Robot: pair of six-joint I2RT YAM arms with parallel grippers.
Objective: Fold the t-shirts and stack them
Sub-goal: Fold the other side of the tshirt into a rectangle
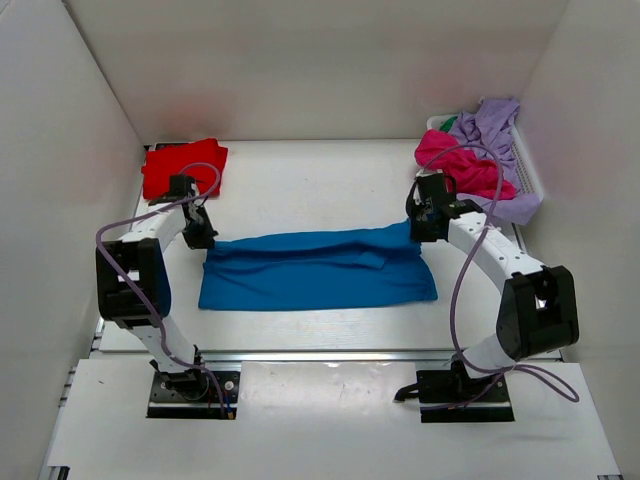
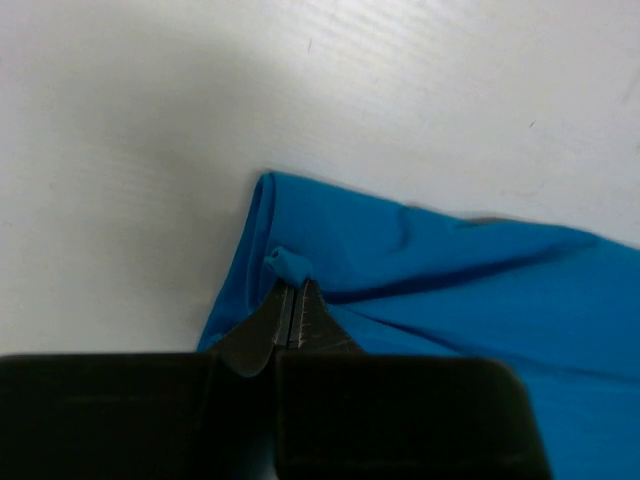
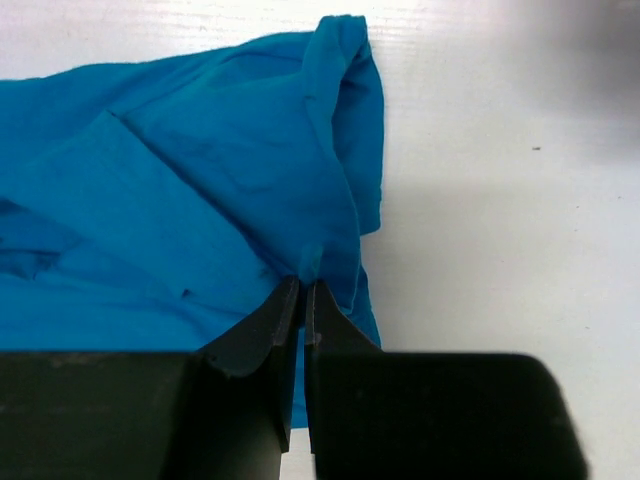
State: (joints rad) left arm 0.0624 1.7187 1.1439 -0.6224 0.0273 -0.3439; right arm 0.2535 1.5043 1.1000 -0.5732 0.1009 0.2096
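While left gripper (image 2: 292,292) and right gripper (image 3: 304,287) clamp one blue t-shirt (image 1: 320,272), one red t-shirt (image 1: 183,168) lying apart, one pink t-shirt (image 1: 458,166), one lilac t-shirt (image 1: 497,128), one basket (image 1: 531,176)

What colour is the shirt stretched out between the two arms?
Bright blue, all one colour. The shirt shows best in the top external view.

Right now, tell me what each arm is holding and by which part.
Both hold the blue t-shirt: the left fingers are shut on a small fold at its far left corner, the right fingers on its far right corner.
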